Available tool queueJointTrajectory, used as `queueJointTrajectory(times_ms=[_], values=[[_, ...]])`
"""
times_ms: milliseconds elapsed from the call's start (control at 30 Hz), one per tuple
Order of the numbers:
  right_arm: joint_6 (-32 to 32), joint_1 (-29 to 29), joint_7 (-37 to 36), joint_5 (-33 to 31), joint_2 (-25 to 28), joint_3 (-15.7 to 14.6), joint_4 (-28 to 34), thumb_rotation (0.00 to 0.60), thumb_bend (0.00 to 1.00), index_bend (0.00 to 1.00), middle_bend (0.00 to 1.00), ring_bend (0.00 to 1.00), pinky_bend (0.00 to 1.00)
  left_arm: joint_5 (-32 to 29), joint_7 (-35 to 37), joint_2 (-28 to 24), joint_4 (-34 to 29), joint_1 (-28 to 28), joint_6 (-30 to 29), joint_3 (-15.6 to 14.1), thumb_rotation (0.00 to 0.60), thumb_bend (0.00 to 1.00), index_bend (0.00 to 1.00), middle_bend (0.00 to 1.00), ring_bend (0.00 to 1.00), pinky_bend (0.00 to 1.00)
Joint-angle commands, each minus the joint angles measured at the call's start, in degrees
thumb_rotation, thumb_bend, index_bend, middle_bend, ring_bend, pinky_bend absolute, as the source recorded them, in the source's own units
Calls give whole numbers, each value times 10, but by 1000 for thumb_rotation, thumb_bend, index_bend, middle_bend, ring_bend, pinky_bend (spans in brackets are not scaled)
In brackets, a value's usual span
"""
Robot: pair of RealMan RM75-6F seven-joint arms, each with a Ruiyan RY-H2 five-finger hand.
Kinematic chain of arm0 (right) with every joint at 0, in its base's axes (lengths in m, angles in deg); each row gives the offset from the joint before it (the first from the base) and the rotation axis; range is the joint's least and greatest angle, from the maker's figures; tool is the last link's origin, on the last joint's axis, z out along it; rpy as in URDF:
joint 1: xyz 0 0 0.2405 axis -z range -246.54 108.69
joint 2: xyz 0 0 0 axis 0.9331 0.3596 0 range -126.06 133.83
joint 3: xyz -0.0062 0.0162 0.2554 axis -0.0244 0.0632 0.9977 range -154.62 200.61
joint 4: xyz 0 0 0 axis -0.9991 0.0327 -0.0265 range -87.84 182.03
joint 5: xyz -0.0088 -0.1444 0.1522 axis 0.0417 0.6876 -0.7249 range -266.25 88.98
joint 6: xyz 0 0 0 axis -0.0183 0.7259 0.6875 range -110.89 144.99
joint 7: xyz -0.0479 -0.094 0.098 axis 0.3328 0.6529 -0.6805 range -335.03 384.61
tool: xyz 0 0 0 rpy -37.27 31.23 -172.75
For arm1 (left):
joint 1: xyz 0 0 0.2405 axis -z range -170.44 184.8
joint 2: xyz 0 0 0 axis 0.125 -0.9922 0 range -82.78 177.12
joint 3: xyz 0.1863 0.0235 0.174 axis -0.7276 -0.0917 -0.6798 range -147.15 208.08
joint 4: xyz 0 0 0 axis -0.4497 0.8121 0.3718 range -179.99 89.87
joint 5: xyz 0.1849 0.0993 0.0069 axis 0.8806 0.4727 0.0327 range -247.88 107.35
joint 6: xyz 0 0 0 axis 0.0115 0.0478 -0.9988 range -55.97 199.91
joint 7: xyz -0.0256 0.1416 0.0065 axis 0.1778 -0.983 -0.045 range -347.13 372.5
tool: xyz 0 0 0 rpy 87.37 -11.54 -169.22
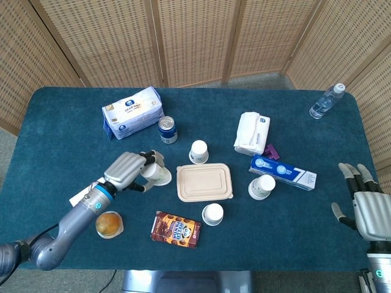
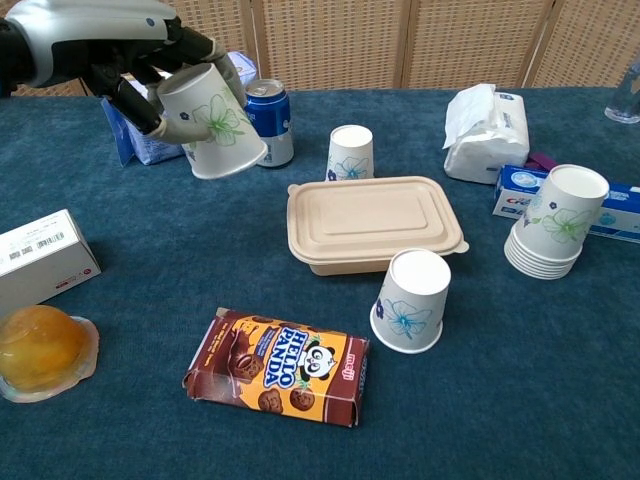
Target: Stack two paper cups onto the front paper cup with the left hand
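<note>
Left hand (image 2: 110,55) grasps a paper cup (image 2: 213,120) mouth-down, tilted, airborne, probably to cap the front paper cup (image 2: 407,300); right hand (image 1: 365,204) idle, fingers spread.

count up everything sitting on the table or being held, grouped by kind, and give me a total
Paper cups, the stack taken as one: 4, with one in the left hand
Boxes and packs: 6
Drink can: 1
Water bottle: 1
Jelly cup: 1
Small purple object: 1
Total: 14
</note>
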Motion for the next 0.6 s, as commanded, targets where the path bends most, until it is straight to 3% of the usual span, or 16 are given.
queueJointTrajectory(times_ms=[33, 600], values=[[-3, 2, -1, 1, 1, 0, 1, 600, 371, 0, 137, 6, 304, 15, 9, -6, -19, 10, 12, 0, 600, 435, 340, 264, 359, 644], [-24, 13, -5, 30, 5, -8, 6, 600, 372, 0, 137, 5, 303, -10, -34, 50, -30, 106, 67, -1, 600, 435, 338, 262, 349, 633]])
